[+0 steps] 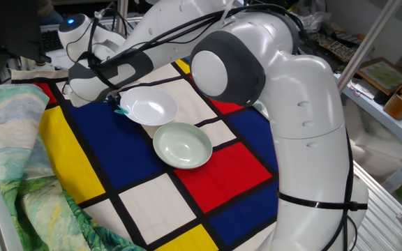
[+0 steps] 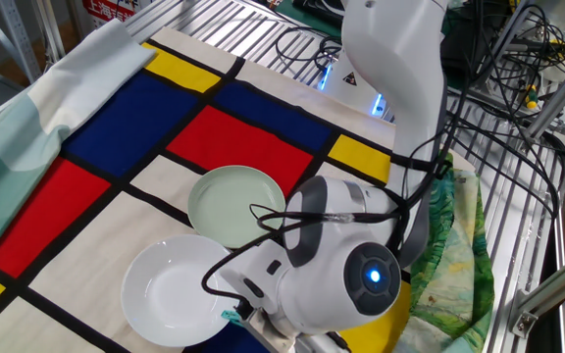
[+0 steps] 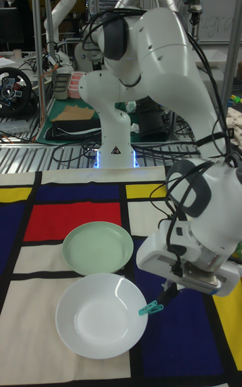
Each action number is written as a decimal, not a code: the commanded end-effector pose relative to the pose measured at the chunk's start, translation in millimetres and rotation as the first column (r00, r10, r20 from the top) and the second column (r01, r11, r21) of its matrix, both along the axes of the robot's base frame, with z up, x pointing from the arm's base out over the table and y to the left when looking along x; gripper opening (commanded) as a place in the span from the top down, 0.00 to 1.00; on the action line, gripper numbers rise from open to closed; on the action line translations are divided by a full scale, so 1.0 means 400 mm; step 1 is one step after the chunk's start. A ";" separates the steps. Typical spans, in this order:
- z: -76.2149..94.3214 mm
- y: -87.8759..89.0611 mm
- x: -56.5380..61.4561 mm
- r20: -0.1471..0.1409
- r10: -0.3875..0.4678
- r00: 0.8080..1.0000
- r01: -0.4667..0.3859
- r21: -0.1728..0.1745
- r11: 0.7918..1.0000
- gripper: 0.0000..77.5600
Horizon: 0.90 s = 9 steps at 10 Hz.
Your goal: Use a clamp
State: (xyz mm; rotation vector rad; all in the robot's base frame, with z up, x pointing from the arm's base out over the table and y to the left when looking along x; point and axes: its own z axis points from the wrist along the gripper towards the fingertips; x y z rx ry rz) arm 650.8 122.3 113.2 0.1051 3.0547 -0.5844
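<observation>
The clamp (image 3: pixel 151 308), a small teal clip, sits at the right rim of the white bowl (image 3: pixel 99 315), touching it. My gripper (image 3: pixel 167 292) reaches down to the clip's rear end, and its dark fingers look closed on the handles. In one fixed view the clamp (image 1: pixel 122 109) pokes out from the bowl's left rim, just below my hand. In the other fixed view the clamp (image 2: pixel 231 316) shows under the wrist, which hides the fingers.
A pale green bowl (image 3: pixel 97 247) lies just behind the white bowl (image 1: pixel 149 107), nearly touching it. Both rest on a cloth of red, blue, yellow and white squares (image 1: pixel 222 167). A green patterned cloth (image 1: pixel 19 174) is bunched along the table's edge.
</observation>
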 end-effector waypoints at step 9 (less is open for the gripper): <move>-0.021 0.008 -0.003 0.009 -0.010 1.000 0.010 -0.085 0.996 1.00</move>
